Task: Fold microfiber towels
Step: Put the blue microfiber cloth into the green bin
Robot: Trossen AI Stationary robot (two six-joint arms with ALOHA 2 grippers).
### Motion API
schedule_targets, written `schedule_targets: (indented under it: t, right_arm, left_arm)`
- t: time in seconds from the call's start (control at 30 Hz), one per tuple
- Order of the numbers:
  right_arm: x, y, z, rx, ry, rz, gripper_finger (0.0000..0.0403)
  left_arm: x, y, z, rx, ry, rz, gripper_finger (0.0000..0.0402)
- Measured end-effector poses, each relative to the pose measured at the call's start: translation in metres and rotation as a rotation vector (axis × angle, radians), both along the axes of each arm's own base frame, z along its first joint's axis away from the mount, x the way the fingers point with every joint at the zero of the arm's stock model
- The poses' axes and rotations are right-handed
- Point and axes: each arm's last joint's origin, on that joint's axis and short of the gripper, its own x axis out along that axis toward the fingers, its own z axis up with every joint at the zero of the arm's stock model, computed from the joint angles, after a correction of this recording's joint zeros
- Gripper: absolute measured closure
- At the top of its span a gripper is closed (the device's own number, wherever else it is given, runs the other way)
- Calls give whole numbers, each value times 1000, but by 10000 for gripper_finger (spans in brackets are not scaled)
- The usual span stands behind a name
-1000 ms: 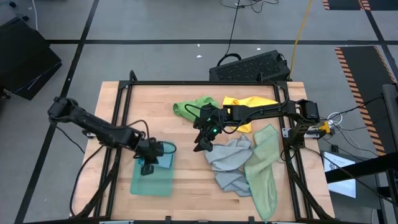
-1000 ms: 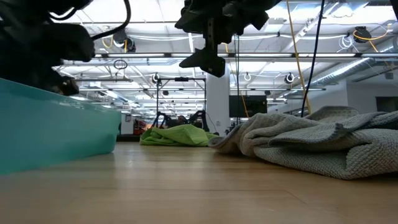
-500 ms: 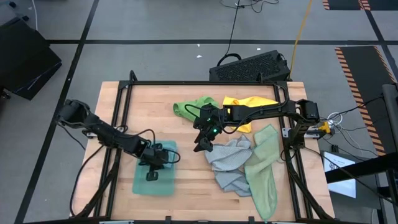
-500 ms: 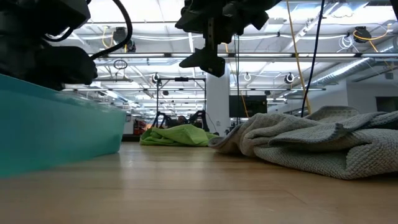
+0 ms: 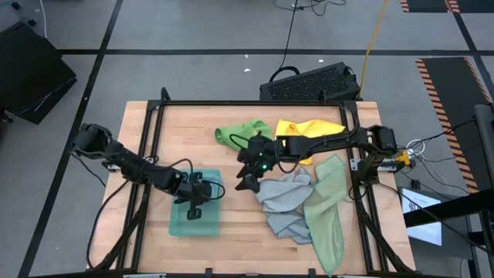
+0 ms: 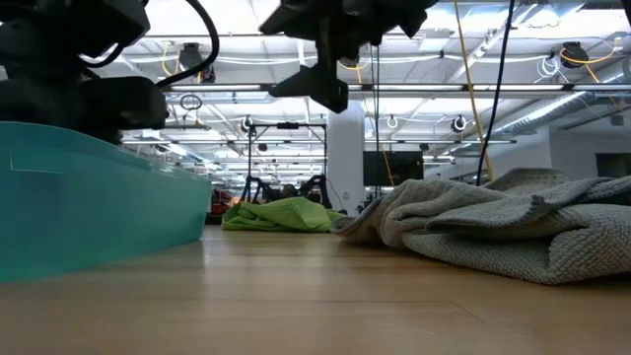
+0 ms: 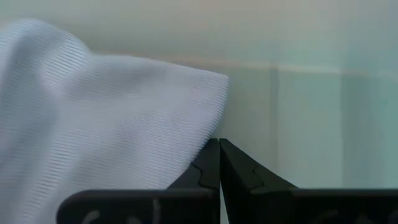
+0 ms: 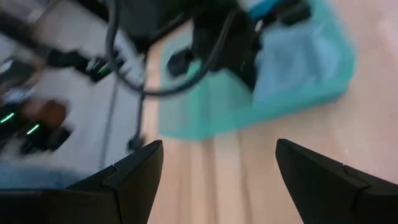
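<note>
A: left gripper state?
B: down in the teal bin, front-left of the tabletop. Left wrist view shows the fingers pressed together, tips touching; a light-blue cloth corner sits right beside them, can't tell if any fabric is pinched

A: right gripper?
B: hovering mid-table just beside the grey towel, fingers spread wide, holding nothing, facing the teal bin

A: other towels?
B: bright green towel and yellow towel bunched at the back, pale sage towel draped along the right side, touching the grey one; all unfolded

A: step in hand?
B: looks like shifting the teal bin with the left hand. To do it well: keep the left fingers low and flat, then lift straight up so the towel isn't dragged. Right should come in on the grey towel's loose corner, not the bunched middle
</note>
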Motion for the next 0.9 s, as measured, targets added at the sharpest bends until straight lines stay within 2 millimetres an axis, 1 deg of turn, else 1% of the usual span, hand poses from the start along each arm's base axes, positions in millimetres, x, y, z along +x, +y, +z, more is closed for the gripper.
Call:
schedule_targets:
  t: [0.1,0.2,0.27,0.33,0.47,0.57,0.63,0.67,0.77,0.9]
  right_arm:
    - [8,11,-4,-47,-34,-90,101]
    - [17,13,-15,-36,-57,-118,110]
    - [24,1,-24,-13,-50,-191,121]
    - [29,-19,-33,3,-42,-278,135]
    - [37,-60,-47,5,-85,-372,168]
    - [41,-78,-54,19,-129,-417,199]
    - [45,-86,-64,40,-143,-441,222]
    - [47,-89,-73,57,-135,-443,234]
    - [54,-91,-91,122,-138,-418,271]
    - [62,-88,-99,170,-136,-419,316]
  left_arm:
    - [3,1,5,-29,-12,35,392]
    - [10,-4,16,-81,-44,20,395]
    - [10,-8,19,-97,-40,17,399]
    - [11,-12,22,-109,-46,14,396]
    - [8,-16,21,-138,-22,57,397]
    - [5,-17,20,-139,10,81,398]
    - [2,-17,18,-108,21,98,395]
    - [2,-15,17,-92,21,108,393]
    - [3,-10,16,-67,17,123,396]
    - [3,-8,15,-64,20,95,397]
